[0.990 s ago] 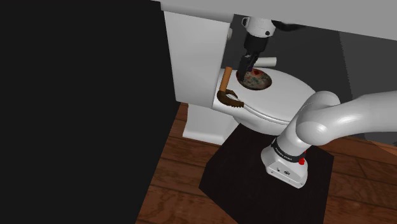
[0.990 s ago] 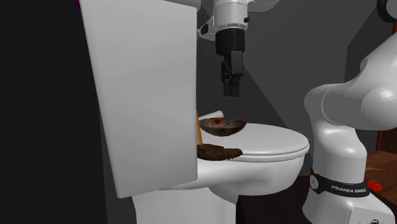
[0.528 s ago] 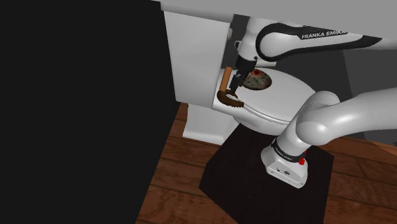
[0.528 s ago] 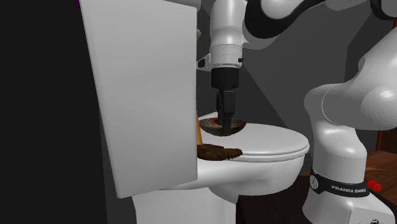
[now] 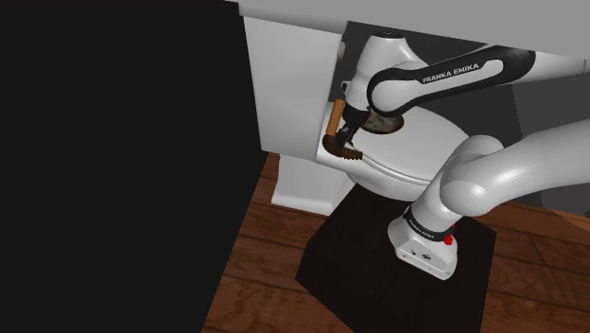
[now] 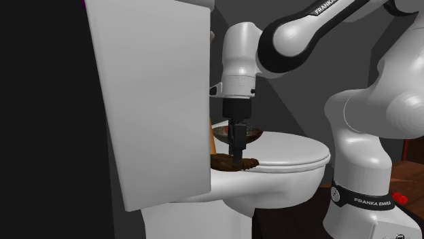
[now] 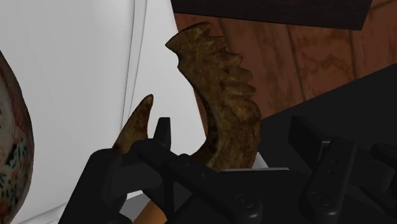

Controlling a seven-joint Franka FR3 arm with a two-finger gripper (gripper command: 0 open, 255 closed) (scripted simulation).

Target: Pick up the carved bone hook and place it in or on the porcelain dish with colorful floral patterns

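The carved hook (image 5: 340, 148) is dark brown with a ridged back and an orange shank. It lies on the back edge of the white toilet lid (image 5: 416, 156), close to the tank. My gripper (image 5: 348, 133) has come down over it from above. In the wrist view the fingers stand apart on either side of the hook's (image 7: 229, 95) curved body without touching it, so the gripper (image 7: 233, 130) is open. The floral dish (image 5: 389, 124) sits on the lid just beyond the hook, partly hidden by my wrist. From the second exterior view, the gripper (image 6: 237, 159) reaches the hook (image 6: 223, 163) in front of the dish (image 6: 253, 133).
The white toilet tank (image 5: 288, 76) rises right behind the hook. My black stand (image 5: 359, 255) sits on the wooden floor (image 5: 265, 284) beside the toilet. A black area covers the shoulder view's left.
The gripper has moved from above the dish toward the tank and down, and its fingers now straddle the hook. Hook and dish have not moved.
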